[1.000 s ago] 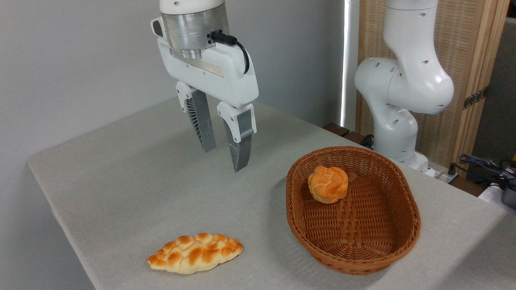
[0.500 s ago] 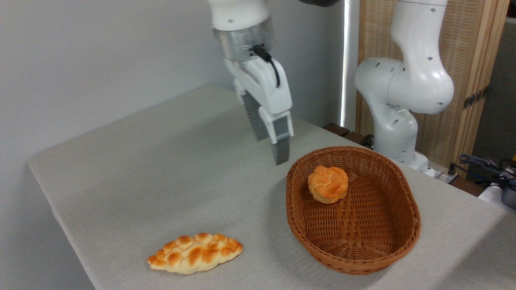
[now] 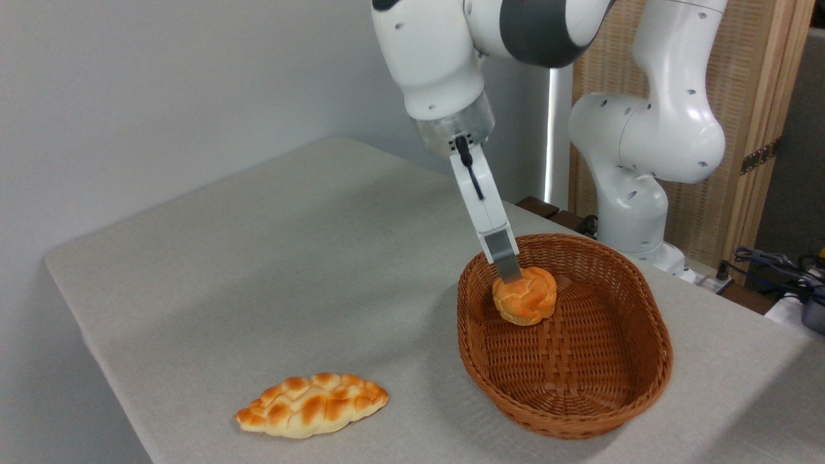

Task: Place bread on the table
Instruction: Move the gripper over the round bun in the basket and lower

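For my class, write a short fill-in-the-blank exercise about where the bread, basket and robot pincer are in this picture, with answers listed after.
1. The round bun lies inside the wicker ______.
2. The braided loaf lies on the table, to the ______ of the basket in the picture.
3. The pincer tip is at the top of the ______.
4. The number of breads in the basket is ______.

Answers: basket; left; bun; one

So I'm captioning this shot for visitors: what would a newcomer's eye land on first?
Probably the white robot arm reaching down from the top, its fingers seen edge-on at the round orange bun, which sits in the far end of the brown wicker basket on the right. Next, the paler braided loaf lying alone on the grey table, front left.
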You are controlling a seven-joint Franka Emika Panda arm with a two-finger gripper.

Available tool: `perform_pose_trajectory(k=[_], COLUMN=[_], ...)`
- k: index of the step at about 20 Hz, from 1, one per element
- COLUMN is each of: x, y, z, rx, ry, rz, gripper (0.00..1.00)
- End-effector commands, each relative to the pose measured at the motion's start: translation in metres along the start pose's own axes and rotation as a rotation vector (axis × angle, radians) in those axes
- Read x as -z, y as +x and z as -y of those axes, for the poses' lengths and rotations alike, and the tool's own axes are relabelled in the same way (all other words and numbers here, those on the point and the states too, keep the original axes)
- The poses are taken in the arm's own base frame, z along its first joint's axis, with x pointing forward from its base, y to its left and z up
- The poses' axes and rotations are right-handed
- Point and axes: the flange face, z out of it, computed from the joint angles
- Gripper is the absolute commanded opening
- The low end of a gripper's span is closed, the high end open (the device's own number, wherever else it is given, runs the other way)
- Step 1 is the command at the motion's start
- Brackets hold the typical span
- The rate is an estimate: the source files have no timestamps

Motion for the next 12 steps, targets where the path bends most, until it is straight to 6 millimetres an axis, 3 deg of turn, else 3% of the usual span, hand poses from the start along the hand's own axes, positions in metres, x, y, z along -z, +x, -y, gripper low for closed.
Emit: perform_pose_trajectory(k=[1,6,12], x=[-0.017,-0.044,-0.055], y=[0.001,-0.003,-0.003], z=[0.002,0.005,0.004], rx=[-0.031,-0.051,-0.058], ry=[0.018,0.019,0.005], rz=[0.018,0.088,0.109], gripper=[1.0,1.0,1.0])
